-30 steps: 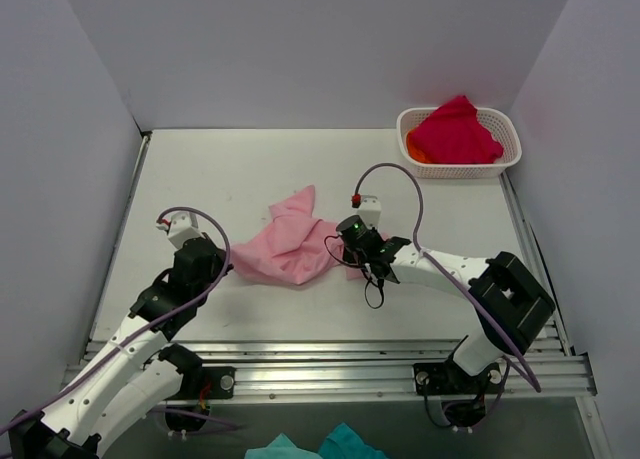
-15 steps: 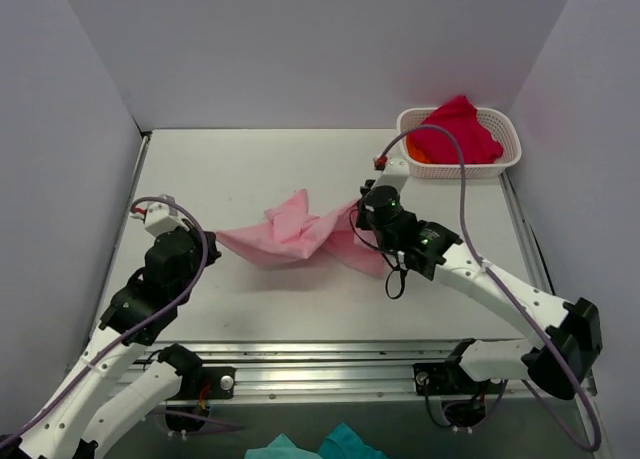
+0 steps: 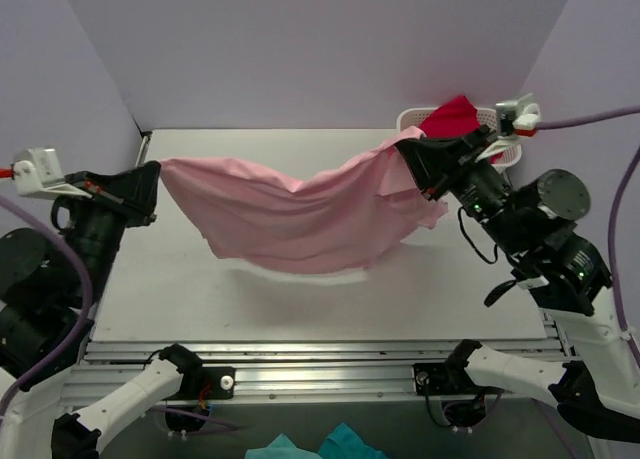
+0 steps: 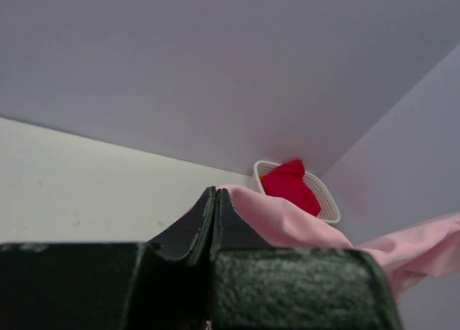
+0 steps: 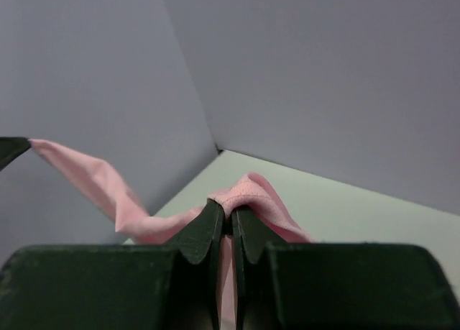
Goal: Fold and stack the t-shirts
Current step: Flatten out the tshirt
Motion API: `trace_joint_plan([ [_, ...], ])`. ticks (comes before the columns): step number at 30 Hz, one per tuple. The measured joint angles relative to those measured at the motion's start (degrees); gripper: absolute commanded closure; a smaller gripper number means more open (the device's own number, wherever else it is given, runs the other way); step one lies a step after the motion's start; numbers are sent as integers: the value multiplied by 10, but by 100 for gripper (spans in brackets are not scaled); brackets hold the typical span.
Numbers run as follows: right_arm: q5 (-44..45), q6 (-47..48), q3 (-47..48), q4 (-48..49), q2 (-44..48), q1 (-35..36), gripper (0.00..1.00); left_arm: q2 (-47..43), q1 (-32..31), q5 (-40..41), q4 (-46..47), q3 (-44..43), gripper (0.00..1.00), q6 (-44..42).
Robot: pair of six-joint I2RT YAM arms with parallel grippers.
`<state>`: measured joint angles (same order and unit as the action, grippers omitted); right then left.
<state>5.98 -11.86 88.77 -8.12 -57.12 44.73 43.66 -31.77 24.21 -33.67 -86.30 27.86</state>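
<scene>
1. 2 t-shirts are in view: 1 light pink t-shirt (image 3: 300,219) and 1 crimson red t-shirt (image 3: 452,117).
2. There are 2 arms and 1 white lattice basket (image 4: 329,206). Teal fabric (image 3: 320,447) shows at the bottom edge of the top view, below the table.
3. The left gripper (image 3: 155,174) is clamped on one end of the pink t-shirt, with its fingers pressed together over the cloth in the left wrist view.
4. The right gripper (image 3: 405,149) pinches the other end, and a pink fold bulges between its tips in the right wrist view.
5. The pink t-shirt hangs spread in the air between the 2 grippers. It sags in the middle above the table (image 3: 200,299), where its shadow falls.
6. The table is off-white with a metal rail along its near edge, and pale lilac-grey walls close it in on 3 sides.
7. The basket stands at the far right corner. It holds the red t-shirt heaped above the rim, with a sliver of something orange (image 4: 266,176) beside it.
</scene>
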Motion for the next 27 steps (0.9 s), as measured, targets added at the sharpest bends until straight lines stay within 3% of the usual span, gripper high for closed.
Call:
trace_joint_plan([
  [8, -249, 24, 125, 42, 17, 0, 100, 3, 3, -128, 7, -177, 98, -47],
  [14, -355, 17, 187, 83, 7, -5, 100, -25, 29, -172, 22, -214, 98, -59],
  [18, -335, 29, 229, 80, -31, -5, 100, -24, 31, -145, 42, -174, 98, -63],
  [22, -251, 48, 250, 64, -111, -7, 100, 2, 31, -90, 59, -88, 98, -63],
  [27, -208, 31, 163, 92, -251, -80, 100, 113, 52, -25, 101, 36, 98, -52],
])
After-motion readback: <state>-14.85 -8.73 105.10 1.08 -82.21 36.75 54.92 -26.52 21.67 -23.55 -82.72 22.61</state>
